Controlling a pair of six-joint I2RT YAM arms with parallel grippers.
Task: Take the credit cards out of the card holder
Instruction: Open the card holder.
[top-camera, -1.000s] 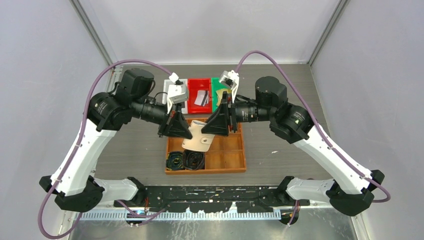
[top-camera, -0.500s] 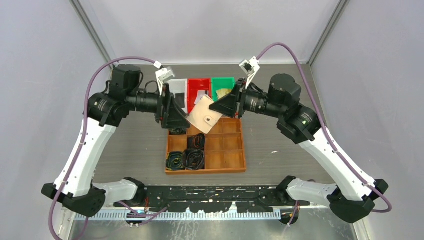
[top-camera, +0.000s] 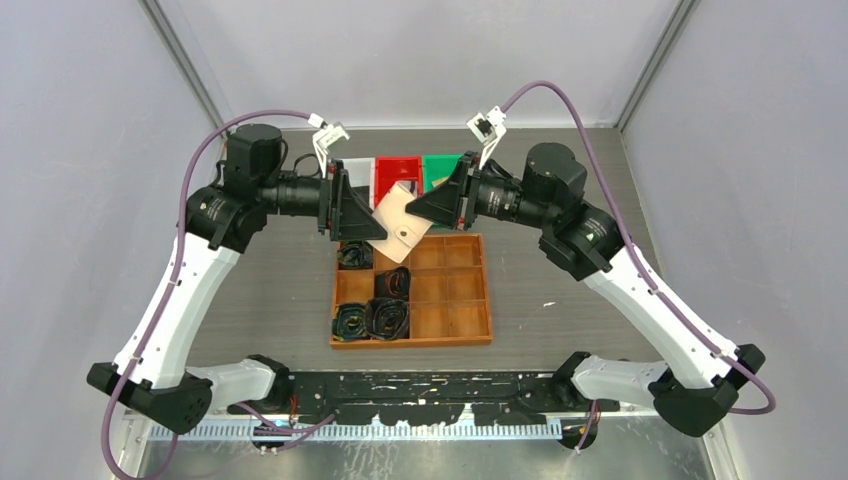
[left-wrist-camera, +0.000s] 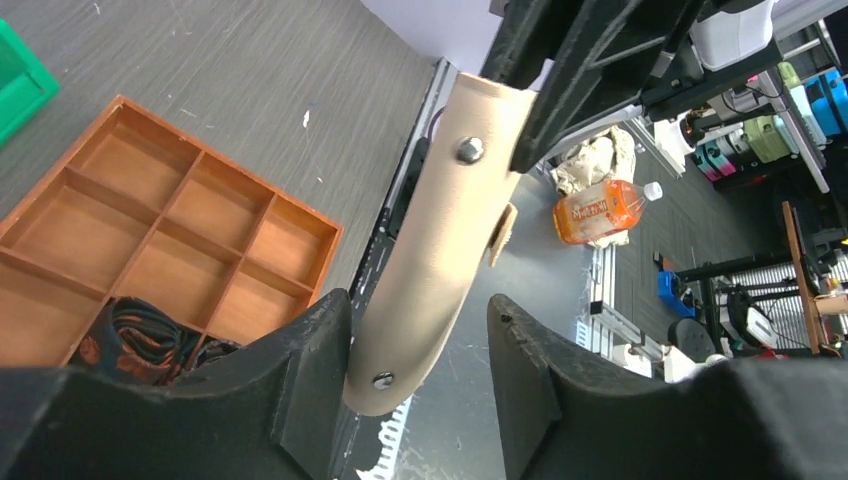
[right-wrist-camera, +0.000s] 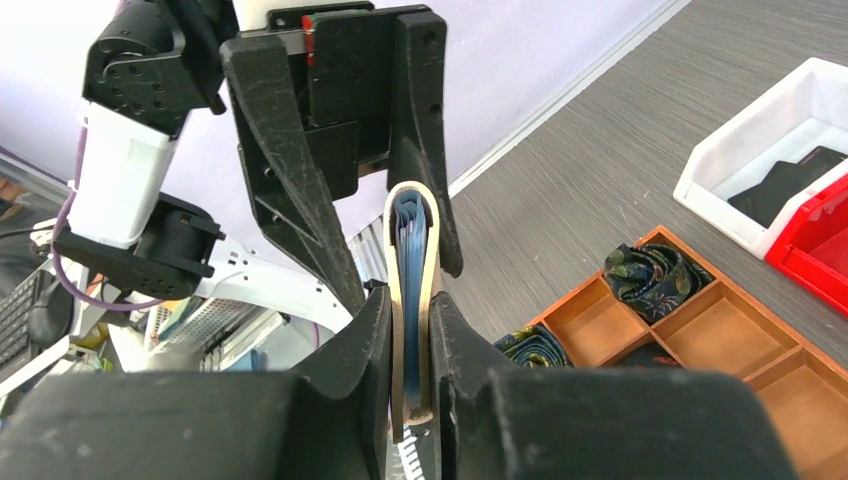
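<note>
Card holder (top-camera: 402, 230) raised; right end effector (right-wrist-camera: 408, 305) clamps it, left end effector (left-wrist-camera: 418, 305) straddles.

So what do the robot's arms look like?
The left arm and right arm have smooth white shells with chunky round black joints. A purple cable runs along each one. The left gripper and right gripper are black, each with two wedge-shaped fingers.
</note>
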